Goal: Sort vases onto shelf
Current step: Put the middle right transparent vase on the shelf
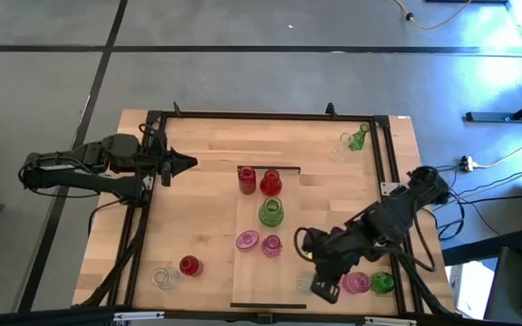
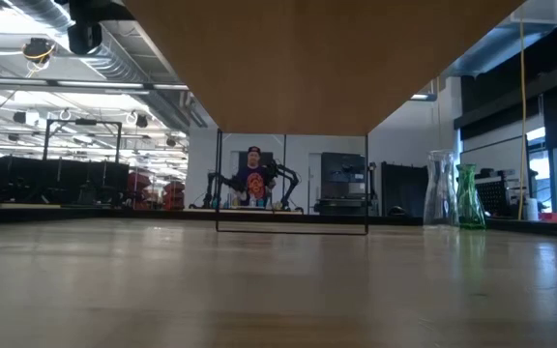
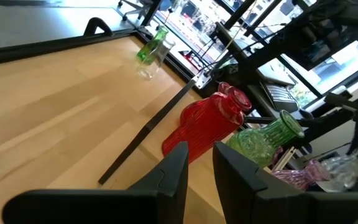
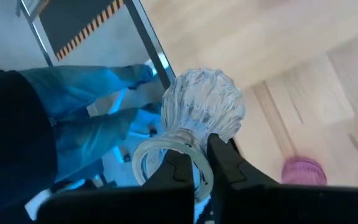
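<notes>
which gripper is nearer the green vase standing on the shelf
Right. The right gripper, shut on a clear vase, sits just off the shelf's right edge, a short way from the green vase. The left gripper waits farther off, past the shelf's far left corner.

The right hand (image 1: 318, 286) is at the near right edge of the shelf (image 1: 252, 285), holding the gripped vase (image 4: 204, 109) by its neck. Just beside this hand, away from the shelf, a neighbouring vase pair (image 1: 356, 282) stands on the worktop (image 1: 198, 217). On the shelf beyond the hand come a side-by-side pair (image 1: 247, 240), a lone middle vase (image 1: 271, 213), then a far-end pair (image 1: 271, 183). The left hand (image 1: 188, 164) is over the worktop, level with that far-end pair. A corner pair (image 1: 358, 138) stands well apart from both hands, and a near-edge pair (image 1: 188, 265) is across the shelf from the right hand.
</notes>
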